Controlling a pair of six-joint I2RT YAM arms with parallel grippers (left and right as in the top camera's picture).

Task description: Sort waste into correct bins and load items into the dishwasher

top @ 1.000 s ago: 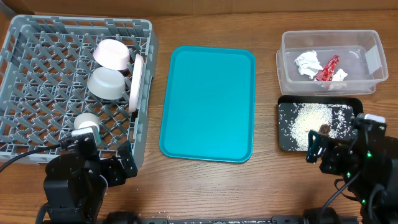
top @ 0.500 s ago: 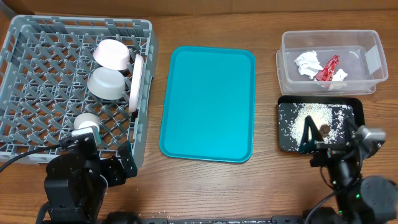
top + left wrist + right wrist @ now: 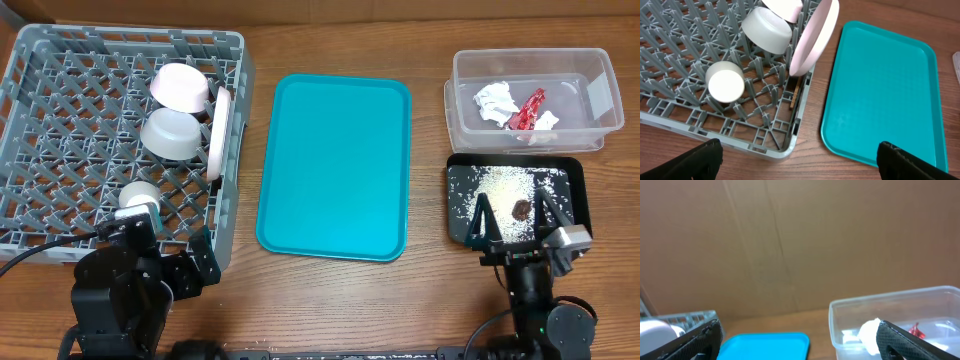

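Item by item, you are looking at a wooden table [image 3: 430,290] with a teal tray [image 3: 335,165] lying bare in the middle, between the two work zones and blocking neither arm. To the left, the grey dish rack [image 3: 30,40] is carrying a plate [image 3: 219,135] standing on edge along its right side, a small white bowl [image 3: 180,87] and another white bowl [image 3: 172,134] tipped beside it, a cup [image 3: 138,194] sitting mouth-down nearer you, and a wooden stick [image 3: 795,95] slotted by the right wall under the plate. Your left gripper [image 3: 800,162] is hovering off the rack's near right corner with both fingers spread fully and nothing between them; the cup is lying ahead and left of it, apart. To the right, the clear tub [image 3: 470,125] is holding a tissue [image 3: 496,102] and a red wrapper [image 3: 527,110] side by side. Just in front of it, the black tray [image 3: 457,228] is holding scattered rice grains [image 3: 500,195] and a brown lump [image 3: 521,208]. Your right gripper [image 3: 517,225] is pointing level toward the cardboard wall [image 3: 790,240], fingers wide apart and empty, overlapping the tray's near edge with the lump showing between them; it appears raised clear of the tray, though contact is hard to judge from above.
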